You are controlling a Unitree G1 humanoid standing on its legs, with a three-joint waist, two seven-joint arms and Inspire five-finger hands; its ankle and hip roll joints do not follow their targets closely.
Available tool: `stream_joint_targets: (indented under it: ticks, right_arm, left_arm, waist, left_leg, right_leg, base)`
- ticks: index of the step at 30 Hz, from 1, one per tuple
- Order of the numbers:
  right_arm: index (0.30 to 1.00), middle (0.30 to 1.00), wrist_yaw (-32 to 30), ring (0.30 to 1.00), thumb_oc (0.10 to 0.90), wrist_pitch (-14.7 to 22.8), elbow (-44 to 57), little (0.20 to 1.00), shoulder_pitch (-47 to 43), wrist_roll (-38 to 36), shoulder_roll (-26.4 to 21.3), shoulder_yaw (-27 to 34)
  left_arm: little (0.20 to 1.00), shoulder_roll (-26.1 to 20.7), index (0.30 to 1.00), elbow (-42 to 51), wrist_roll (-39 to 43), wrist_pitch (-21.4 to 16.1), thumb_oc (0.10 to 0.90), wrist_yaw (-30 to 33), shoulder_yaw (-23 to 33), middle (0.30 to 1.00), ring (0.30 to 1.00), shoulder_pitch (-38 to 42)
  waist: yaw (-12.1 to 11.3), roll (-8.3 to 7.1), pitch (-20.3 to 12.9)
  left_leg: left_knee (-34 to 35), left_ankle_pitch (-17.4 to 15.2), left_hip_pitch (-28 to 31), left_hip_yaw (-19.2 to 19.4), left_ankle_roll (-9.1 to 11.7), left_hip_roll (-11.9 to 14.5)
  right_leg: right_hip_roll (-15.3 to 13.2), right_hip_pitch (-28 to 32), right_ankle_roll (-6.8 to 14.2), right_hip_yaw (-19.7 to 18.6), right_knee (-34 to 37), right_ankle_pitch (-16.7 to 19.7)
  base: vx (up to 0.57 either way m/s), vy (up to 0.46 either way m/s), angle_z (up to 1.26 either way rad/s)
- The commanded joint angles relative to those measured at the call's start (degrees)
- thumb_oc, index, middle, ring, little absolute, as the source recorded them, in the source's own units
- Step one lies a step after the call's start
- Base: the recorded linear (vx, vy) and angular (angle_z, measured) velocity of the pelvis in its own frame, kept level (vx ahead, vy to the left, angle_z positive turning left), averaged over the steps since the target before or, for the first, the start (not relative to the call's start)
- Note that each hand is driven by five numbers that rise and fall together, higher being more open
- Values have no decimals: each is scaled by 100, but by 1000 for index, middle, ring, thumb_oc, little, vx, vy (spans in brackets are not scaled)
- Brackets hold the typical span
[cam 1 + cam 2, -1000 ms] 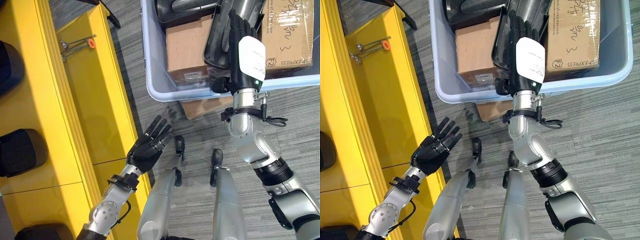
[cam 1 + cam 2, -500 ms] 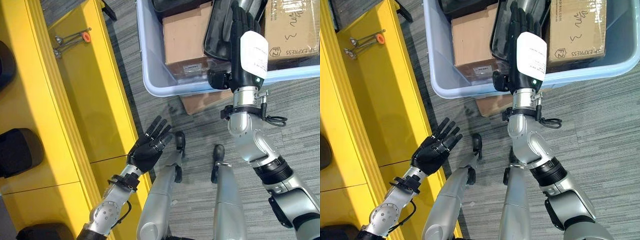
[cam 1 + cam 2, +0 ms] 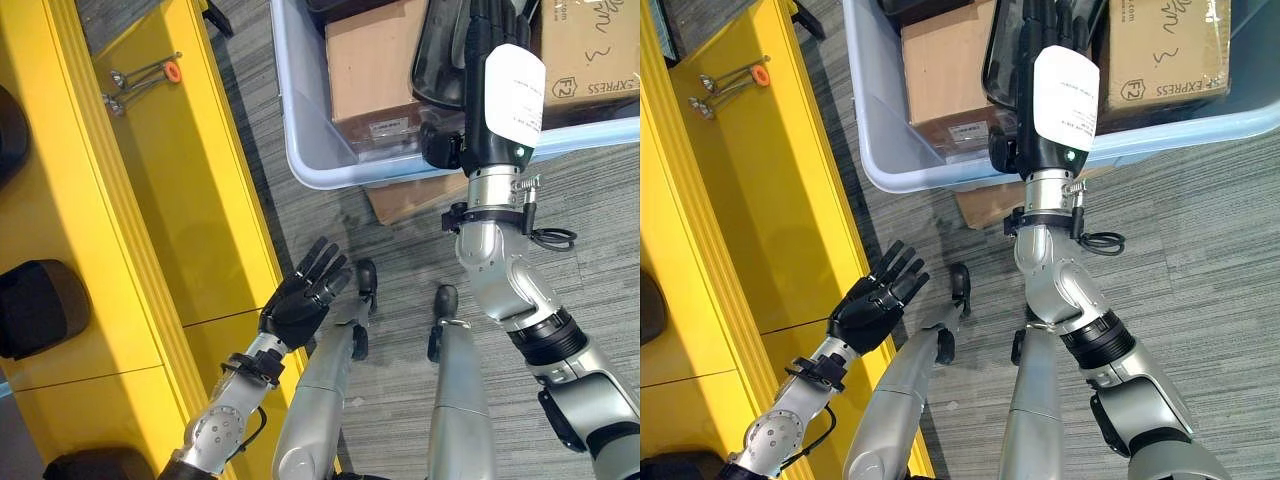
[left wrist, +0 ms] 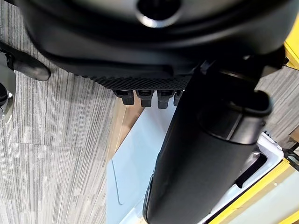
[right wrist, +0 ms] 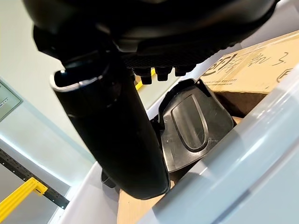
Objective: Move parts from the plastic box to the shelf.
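A pale blue plastic box point(image 3: 300, 150) stands on the floor and holds cardboard boxes and dark parts. My right hand point(image 3: 497, 110), with a white cover on its back, reaches over the near rim. Its straight fingers lie above a black moulded part point(image 3: 440, 60) that leans between a brown cardboard box point(image 3: 365, 60) and a second cardboard box point(image 3: 590, 50). In the right wrist view the black part point(image 5: 191, 126) shows just past the straight fingers; I cannot tell whether they touch it. My left hand point(image 3: 300, 300) hovers open and empty beside the yellow shelf point(image 3: 170, 190).
On the shelf lie a metal tool with an orange piece point(image 3: 140, 78) and dark rounded parts point(image 3: 35, 305) at the left edge. A flat piece of cardboard point(image 3: 410, 200) sticks out from under the plastic box onto the grey carpet.
The whole picture has shifted a little, so the camera moved. My right hand stays stretched over the black part in the box, and my left hand keeps its open pose by the shelf.
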State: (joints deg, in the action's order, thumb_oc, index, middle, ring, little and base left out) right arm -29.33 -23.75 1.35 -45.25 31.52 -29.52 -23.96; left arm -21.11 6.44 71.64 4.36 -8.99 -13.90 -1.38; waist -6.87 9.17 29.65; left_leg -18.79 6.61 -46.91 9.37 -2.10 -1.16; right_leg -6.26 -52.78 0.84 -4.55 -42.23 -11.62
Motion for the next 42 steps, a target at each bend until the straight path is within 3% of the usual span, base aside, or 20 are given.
stream_joint_targets:
  ticks: [1,10,32,42]
  right_arm:
    - [1000,1000,-328,1000,900,160,338,1000,-632,474,-180,-164]
    - [1000,1000,-422,1000,900,5,9,1000,-819,644,-241,-285]
    - [1000,1000,-795,1000,900,-267,-257,1000,-919,-155,-511,-206]
    - [1000,1000,-832,1000,900,-308,-221,1000,-938,-135,-648,-191]
  left_arm:
    - [1000,325,1000,602,29,-340,900,-221,-132,1000,1000,-131]
    - [1000,347,1000,498,-8,-341,900,-337,-217,1000,1000,-168]
    - [1000,323,1000,403,-99,-494,900,-402,-380,1000,1000,-167]
    - [1000,268,1000,383,-113,-545,900,-508,-475,1000,1000,-143]
  waist:
    - [71,807,15]
    - [5,850,15]
    - [-8,975,15]
    - [45,1014,15]
  left_leg:
    - [-499,-763,-169,-444,5,-478]
    - [-705,-839,-445,-439,-64,-484]
    - [-1291,-1115,-1195,-260,-191,-498]
    - [-1609,-1235,-1657,-197,-212,-488]
  right_leg:
    - [-81,-35,-180,522,-264,-411]
    - [-114,-297,-178,469,-433,-412]
    - [-138,-1021,-197,274,-902,-405]
    - [-62,-1492,-236,145,-1253,-490]
  base:
    - [0,0,0]
    - [24,16,0]
    - [7,12,1]
    - [-2,-3,1]
